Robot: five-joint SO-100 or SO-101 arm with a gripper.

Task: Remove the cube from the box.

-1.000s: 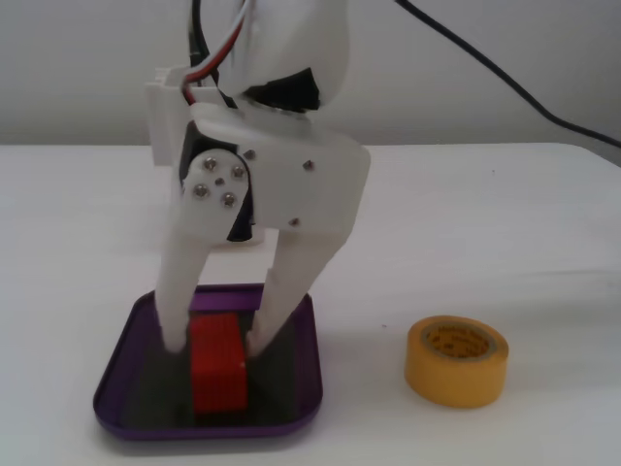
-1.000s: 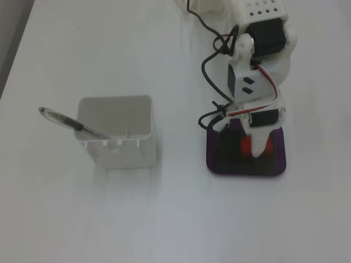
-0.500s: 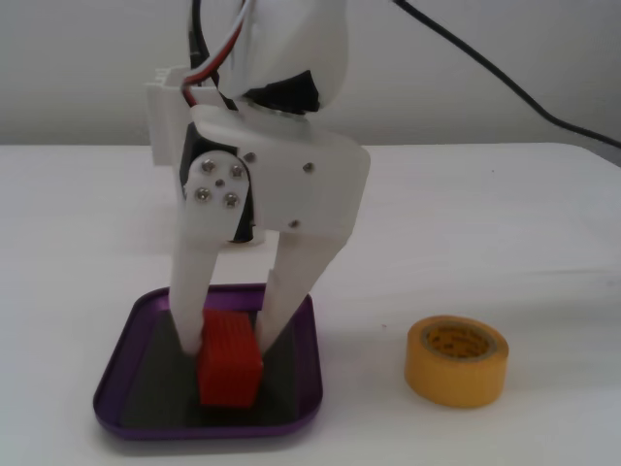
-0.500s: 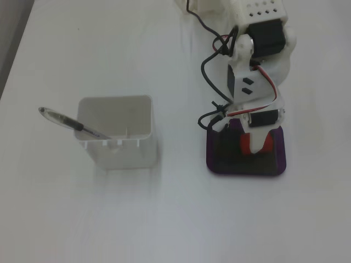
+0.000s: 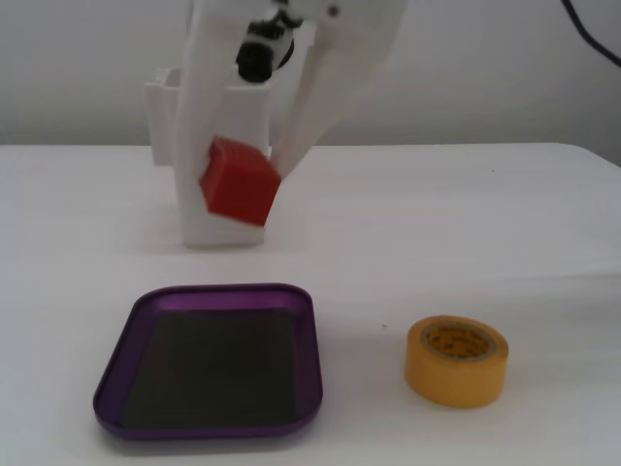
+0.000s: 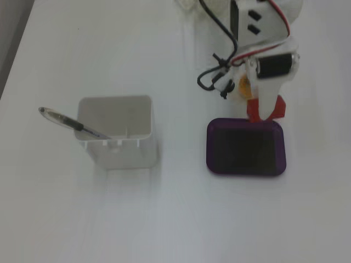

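One fixed view: low, near tabletop [image 5: 466,223] level, close, facing arm front-on. Other fixed view: high, steep downward look, farther off. Shared: box [image 5: 209,296] [image 6: 245,122], cube [image 5: 238,182] [image 6: 281,107], white container [image 5: 160,107] [image 6: 115,134].

No legible text anywhere; dark print inside tape roll [image 5: 456,360] core too blurry to read.

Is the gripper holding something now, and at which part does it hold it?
Yes. The gripper holds the red cube, clamped by two opposite side faces between its white fingers, lifted clear of the purple box.
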